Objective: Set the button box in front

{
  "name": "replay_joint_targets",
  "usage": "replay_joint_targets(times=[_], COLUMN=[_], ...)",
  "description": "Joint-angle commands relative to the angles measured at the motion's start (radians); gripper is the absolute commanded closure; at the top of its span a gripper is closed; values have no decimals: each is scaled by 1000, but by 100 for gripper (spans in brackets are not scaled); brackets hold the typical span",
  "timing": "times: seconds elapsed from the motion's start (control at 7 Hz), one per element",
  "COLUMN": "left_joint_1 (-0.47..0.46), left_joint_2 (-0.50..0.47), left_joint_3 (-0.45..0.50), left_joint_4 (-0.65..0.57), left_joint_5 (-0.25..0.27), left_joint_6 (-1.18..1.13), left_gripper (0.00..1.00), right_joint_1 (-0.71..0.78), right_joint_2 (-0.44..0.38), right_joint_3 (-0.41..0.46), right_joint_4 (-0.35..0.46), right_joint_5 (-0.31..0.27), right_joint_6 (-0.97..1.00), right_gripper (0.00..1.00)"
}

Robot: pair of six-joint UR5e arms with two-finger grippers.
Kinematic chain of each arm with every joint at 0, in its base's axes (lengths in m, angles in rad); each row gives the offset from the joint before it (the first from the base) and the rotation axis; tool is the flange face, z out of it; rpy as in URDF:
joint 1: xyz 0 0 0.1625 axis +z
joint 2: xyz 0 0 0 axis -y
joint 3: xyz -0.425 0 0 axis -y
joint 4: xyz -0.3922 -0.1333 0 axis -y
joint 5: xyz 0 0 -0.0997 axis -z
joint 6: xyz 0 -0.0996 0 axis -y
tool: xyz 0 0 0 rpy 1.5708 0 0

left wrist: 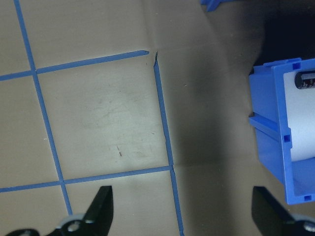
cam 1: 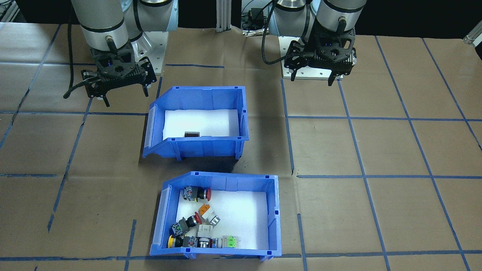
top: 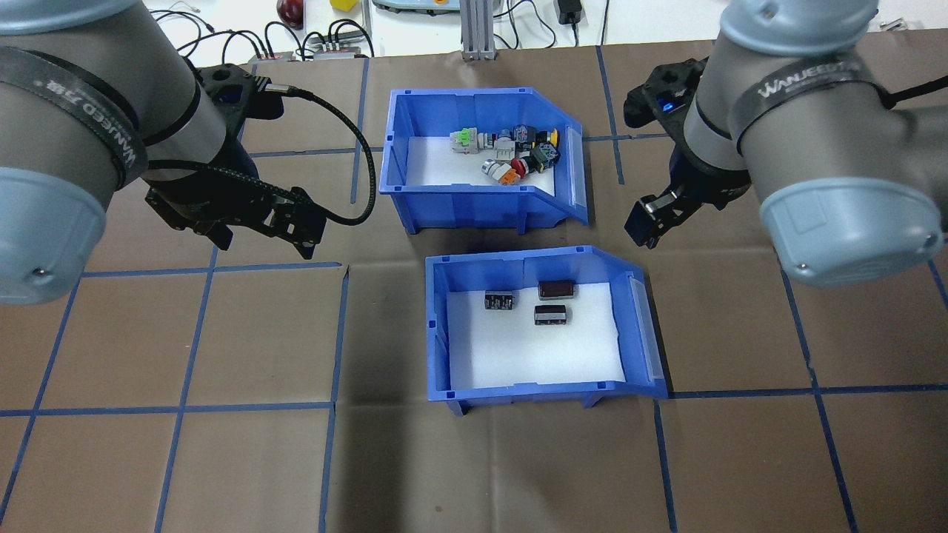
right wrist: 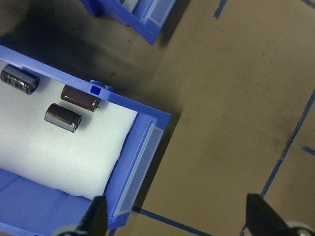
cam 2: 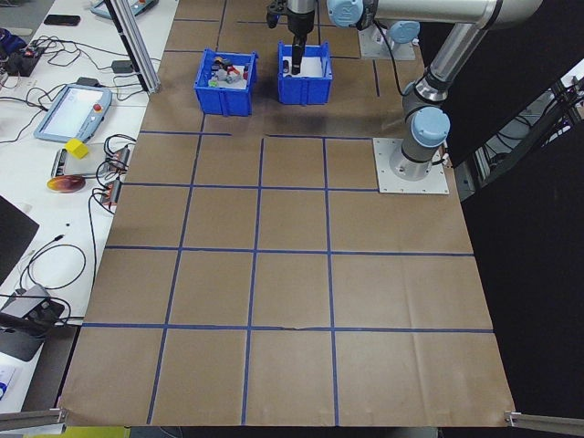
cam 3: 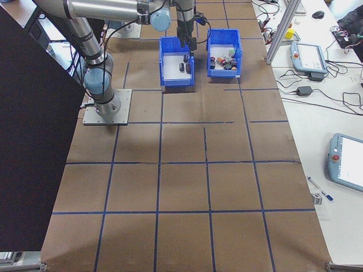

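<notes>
Currently both hands, left hand (top: 255, 229) and right hand (top: 659, 215), are spread wide and empty; grasping the capacitor bin (top: 544, 385) instead of the button box (top: 481, 203) misplaces the wrong container.

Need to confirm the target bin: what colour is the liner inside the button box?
White, inside the blue button box; clearest in the front-facing view.

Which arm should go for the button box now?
Left or right, about even: both grippers, left and right, hang open and empty beside the bins. The right seems slightly closer to the button box's low sloped end, so I'd lean right.
</notes>
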Motion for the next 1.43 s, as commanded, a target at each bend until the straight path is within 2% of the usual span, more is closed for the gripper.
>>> replay_joint_targets(times=[0.0, 0.43, 1.29], left_joint_1=[0, 2, 3], left_joint_2=[-1, 1, 2], left_joint_3=[-3, -10, -11], left_joint_4=[11, 21, 22], left_joint_5=[-2, -2, -2], left_joint_6=[2, 5, 6], left_gripper=[0, 0, 0], right_joint_1=[-36, -85, -85], right_joint_2=[8, 51, 39], right_joint_3=[-97, -134, -125], right_joint_4=[86, 103, 106], right_joint_5=[51, 42, 40], right_joint_6=[216, 254, 261], right_gripper=[0, 0, 0])
